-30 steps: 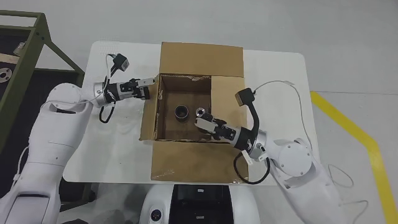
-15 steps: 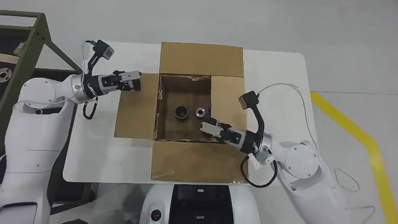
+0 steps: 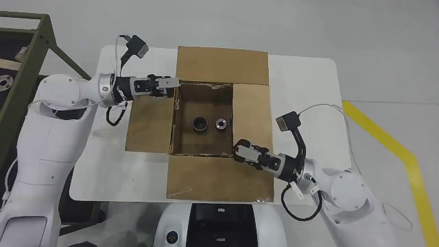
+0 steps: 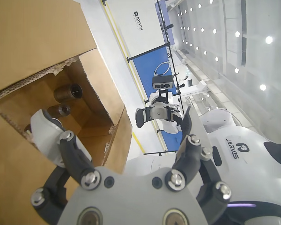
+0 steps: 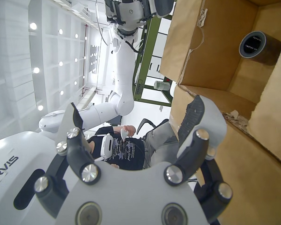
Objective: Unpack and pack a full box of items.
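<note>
As right hand [image 3: 241,152] retreats, left hand [image 3: 173,82] (open) returns

My arms [image 3: 58,103] are glossy white shells trailing black cables [image 3: 108,118]; left pincer [image 4: 114,115] and right pincer [image 5: 135,106] share white fingers [image 4: 46,127], black links [image 4: 72,151], silver screws [image 4: 91,179].

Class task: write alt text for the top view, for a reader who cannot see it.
An open cardboard box on a white table holds a larger pipe fitting and a smaller pipe fitting. The left claw and right claw, both open, are at opposite corners.
</note>
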Motion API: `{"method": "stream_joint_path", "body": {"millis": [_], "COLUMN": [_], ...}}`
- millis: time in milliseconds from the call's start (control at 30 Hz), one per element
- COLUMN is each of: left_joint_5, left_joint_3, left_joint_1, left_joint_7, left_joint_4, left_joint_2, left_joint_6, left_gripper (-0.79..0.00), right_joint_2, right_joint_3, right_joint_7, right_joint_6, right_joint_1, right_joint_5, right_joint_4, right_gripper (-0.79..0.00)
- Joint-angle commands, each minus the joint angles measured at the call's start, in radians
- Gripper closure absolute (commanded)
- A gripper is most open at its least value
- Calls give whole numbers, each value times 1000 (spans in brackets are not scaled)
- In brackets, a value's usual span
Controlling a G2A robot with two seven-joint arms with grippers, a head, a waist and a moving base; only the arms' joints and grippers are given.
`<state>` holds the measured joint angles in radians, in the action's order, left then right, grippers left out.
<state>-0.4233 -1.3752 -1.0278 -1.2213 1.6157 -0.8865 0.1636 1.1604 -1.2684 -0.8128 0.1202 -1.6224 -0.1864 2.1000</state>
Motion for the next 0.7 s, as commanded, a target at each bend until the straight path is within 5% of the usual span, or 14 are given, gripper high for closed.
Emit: {"method": "stream_joint_path", "body": {"millis": [0,300,667], "left_joint_5": [11,55,57], "left_joint_3": [38,154,160], "left_joint_1": [19,87,96], "left_joint_7": [16,80,78], "left_joint_4": [1,-8,-8], "left_joint_2": [-6,-29,-31], "left_joint_6": [-9,-25,-16], "left_gripper": [-785,-785,-785], "right_joint_2": [-3,-12,-11], "right_joint_3": [-8,4,23], "right_joint_7": [-4,-14,-11], "right_joint_6": [3,31,42], "right_joint_1": [-23,-81,-62], "right_joint_5": [-1,-5,-11], "right_joint_4": [12,10,-17], "right_gripper": [-785,-785,-785]}}
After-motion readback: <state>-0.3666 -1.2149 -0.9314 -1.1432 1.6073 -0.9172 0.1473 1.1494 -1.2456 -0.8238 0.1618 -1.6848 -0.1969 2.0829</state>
